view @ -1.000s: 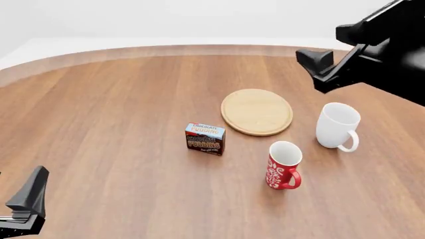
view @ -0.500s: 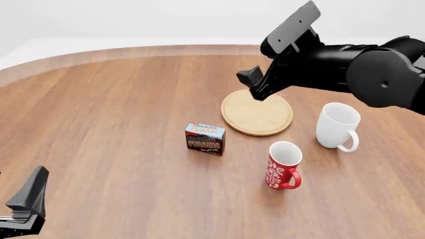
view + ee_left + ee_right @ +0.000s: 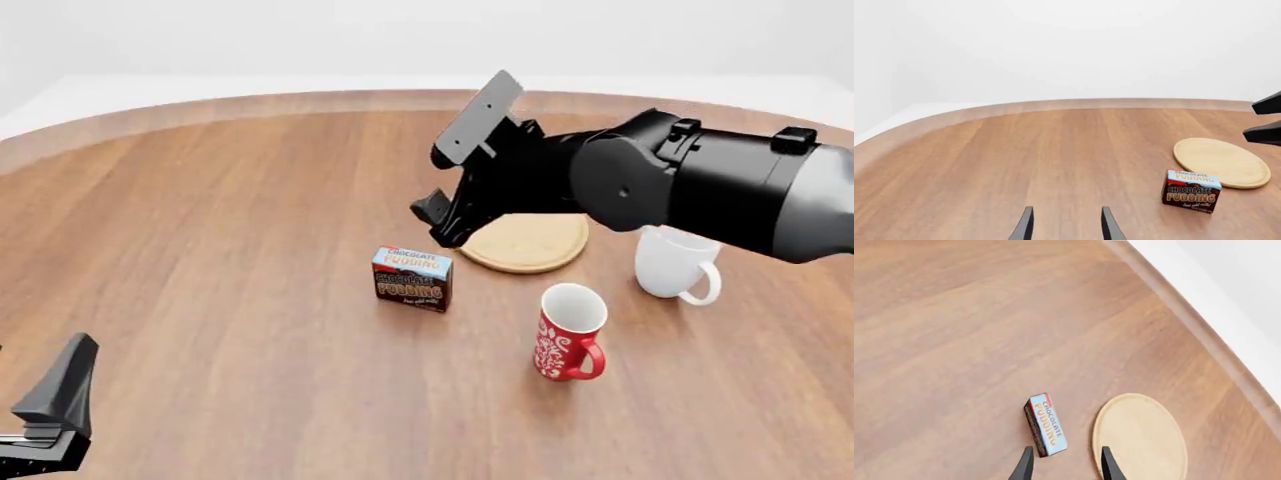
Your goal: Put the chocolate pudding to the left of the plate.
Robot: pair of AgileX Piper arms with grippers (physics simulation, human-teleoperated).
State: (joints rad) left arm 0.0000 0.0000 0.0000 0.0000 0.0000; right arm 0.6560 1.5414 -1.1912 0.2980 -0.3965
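Note:
The chocolate pudding (image 3: 411, 279) is a small brown box with a light-blue top band, standing on the table just front-left of the plate (image 3: 537, 251). That plate is a round light-wood disc, half covered by my right arm. My right gripper (image 3: 438, 215) hovers open above the plate's left edge, just behind the box and not touching it. In the right wrist view the pudding (image 3: 1046, 425) and the plate (image 3: 1141, 437) lie ahead of the open right gripper (image 3: 1064, 466). My left gripper (image 3: 56, 400) rests open at the front left, far from the pudding (image 3: 1191, 191) and the plate (image 3: 1221, 162).
A white mug (image 3: 677, 263) stands right of the plate, partly under my right arm. A red patterned mug (image 3: 570, 333) sits in front of it, right of the box. The table's curved far edge (image 3: 267, 103) runs along the back.
My right arm has swung in from the far right, leftward and down, ending over the plate's left edge near the box. The left arm and all objects stayed put.

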